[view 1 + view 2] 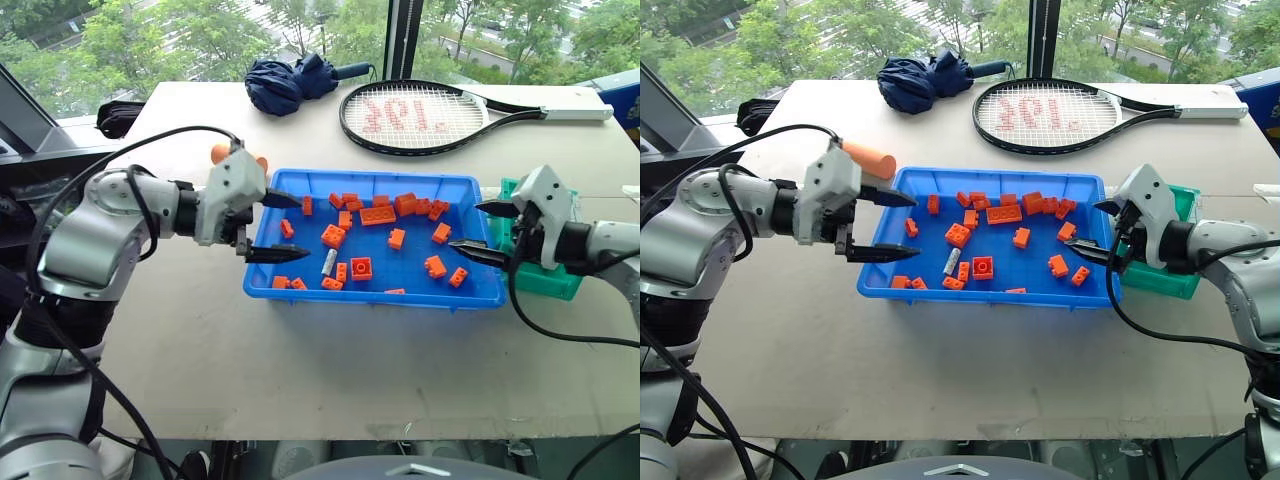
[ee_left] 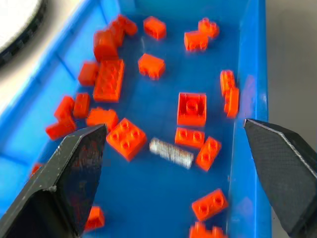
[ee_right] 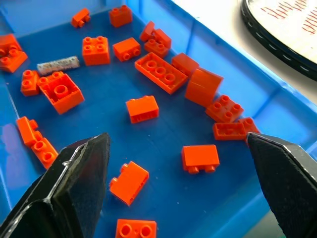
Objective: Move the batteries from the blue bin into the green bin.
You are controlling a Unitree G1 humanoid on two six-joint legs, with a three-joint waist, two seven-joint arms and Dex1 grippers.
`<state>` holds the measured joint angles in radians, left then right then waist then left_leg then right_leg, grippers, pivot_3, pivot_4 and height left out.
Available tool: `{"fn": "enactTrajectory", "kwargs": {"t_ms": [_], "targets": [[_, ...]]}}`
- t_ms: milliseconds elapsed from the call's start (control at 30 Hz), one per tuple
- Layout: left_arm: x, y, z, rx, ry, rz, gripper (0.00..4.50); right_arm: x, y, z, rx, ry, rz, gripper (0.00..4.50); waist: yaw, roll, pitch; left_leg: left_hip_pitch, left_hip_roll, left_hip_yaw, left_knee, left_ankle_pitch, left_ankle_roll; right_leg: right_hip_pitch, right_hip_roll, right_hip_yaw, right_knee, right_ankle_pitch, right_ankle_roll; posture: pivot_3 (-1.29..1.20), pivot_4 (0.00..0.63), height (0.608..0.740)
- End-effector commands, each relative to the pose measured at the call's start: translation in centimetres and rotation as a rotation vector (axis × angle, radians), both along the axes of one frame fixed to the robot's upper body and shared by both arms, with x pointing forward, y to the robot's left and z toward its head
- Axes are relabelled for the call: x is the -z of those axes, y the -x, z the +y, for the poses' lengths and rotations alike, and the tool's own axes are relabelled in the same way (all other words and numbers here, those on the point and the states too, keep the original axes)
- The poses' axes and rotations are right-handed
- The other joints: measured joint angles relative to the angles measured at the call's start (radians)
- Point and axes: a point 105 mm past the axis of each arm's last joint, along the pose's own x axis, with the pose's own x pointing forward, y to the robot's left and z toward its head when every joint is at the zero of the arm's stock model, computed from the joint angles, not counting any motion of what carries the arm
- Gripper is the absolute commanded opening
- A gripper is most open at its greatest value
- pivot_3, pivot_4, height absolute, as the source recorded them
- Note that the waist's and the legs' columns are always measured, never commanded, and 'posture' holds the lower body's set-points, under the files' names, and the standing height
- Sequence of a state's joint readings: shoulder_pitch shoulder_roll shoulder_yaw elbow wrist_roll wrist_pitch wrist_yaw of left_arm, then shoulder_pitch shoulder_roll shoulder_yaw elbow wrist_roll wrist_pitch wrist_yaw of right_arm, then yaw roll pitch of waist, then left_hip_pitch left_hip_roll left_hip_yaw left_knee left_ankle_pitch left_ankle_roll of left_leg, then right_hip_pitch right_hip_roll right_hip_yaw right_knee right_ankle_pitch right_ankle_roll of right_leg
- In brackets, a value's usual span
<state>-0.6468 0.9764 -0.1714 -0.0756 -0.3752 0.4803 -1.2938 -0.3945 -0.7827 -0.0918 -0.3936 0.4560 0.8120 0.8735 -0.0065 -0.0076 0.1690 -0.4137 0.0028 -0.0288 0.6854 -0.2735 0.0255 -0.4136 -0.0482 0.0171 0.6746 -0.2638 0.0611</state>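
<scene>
Both grippers held at the blue bin
Left gripper and right gripper are aimed inward, jaws apart; 1 battery is seen among bricks.

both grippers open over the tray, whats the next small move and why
Probably lower the left gripper toward the small silver-grey metal battery lying among the orange toy bricks in the wide blue plastic bin. It is the one battery visible there. The left wrist view shows it between that gripper's open fingers, while the right gripper sits farther from it, by the teal-green plastic bin.
</scene>
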Motion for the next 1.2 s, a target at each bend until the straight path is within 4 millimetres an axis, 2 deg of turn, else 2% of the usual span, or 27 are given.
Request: {"fn": "enactTrajectory", "kwargs": {"t_ms": [33, 233, 433, 733, 933, 1100, 1200], "targets": [[0.8, -1.3, -0.8, 0.059, -0.083, -0.033, 4.50, -0.6, 1.1, 0.6, -0.057, 0.007, -0.036, 4.42, 0.006, 0.000, 0.000, 0.000, 0.000, 0.000, 0.000, 0.000, 0.000, 0.000, 0.000, -0.001, 0.000, 0.000, 0.000, 0.00, 0.150, 0.740], [3.4, -2.9, -2.2, 0.164, -0.187, 0.020, 4.50, 0.2, 2.3, 0.5, -0.063, 0.008, 0.003, 4.42, 0.006, 0.000, 0.000, 0.000, -0.002, 0.000, 0.001, 0.000, 0.000, 0.000, 0.001, -0.001, 0.000, 0.000, 0.000, 0.00, 0.150, 0.740], [4.3, -4.1, -3.0, 0.237, -0.259, 0.043, 4.50, 0.5, 3.2, 0.3, -0.023, -0.002, 0.012, 4.42, -0.001, 0.000, 0.000, 0.000, -0.002, -0.001, 0.001, 0.000, 0.000, 0.000, 0.001, -0.001, 0.001, 0.000, 0.000, 0.00, 0.150, 0.740], [5.5, -4.2, -3.8, 0.345, -0.299, 0.095, 4.50, 0.8, 4.2, 0.0, 0.013, -0.015, 0.023, 4.42, -0.004, 0.000, 0.000, 0.000, -0.002, -0.001, 0.002, 0.000, 0.000, 0.000, 0.000, -0.001, 0.002, 0.000, 0.000, 0.00, 0.150, 0.740], [5.5, -4.3, -4.3, 0.385, -0.297, 0.071, 4.50, 0.6, 5.3, 0.1, -0.012, -0.037, 0.030, 4.42, -0.004, -0.001, 0.000, 0.000, -0.001, -0.001, 0.002, 0.000, 0.000, 0.000, 0.000, -0.001, 0.002, 0.000, 0.000, 0.00, 0.150, 0.740], [3.9, -3.9, -5.4, 0.427, -0.230, 0.022, 4.50, 0.6, 5.3, 0.1, -0.008, -0.038, 0.031, 4.42, -0.004, -0.001, 0.000, 0.000, -0.001, -0.001, 0.002, 0.000, 0.000, 0.000, 0.000, -0.001, 0.002, 0.000, 0.000, 0.00, 0.150, 0.740], [3.5, -3.2, -5.2, 0.454, -0.234, 0.013, 4.50, 0.6, 5.2, 0.2, -0.017, -0.038, 0.031, 4.42, -0.006, -0.001, 0.000, 0.000, -0.001, -0.002, 0.002, 0.000, 0.000, 0.000, 0.000, -0.001, 0.002, 0.000, 0.000, 0.00, 0.150, 0.740]]}}
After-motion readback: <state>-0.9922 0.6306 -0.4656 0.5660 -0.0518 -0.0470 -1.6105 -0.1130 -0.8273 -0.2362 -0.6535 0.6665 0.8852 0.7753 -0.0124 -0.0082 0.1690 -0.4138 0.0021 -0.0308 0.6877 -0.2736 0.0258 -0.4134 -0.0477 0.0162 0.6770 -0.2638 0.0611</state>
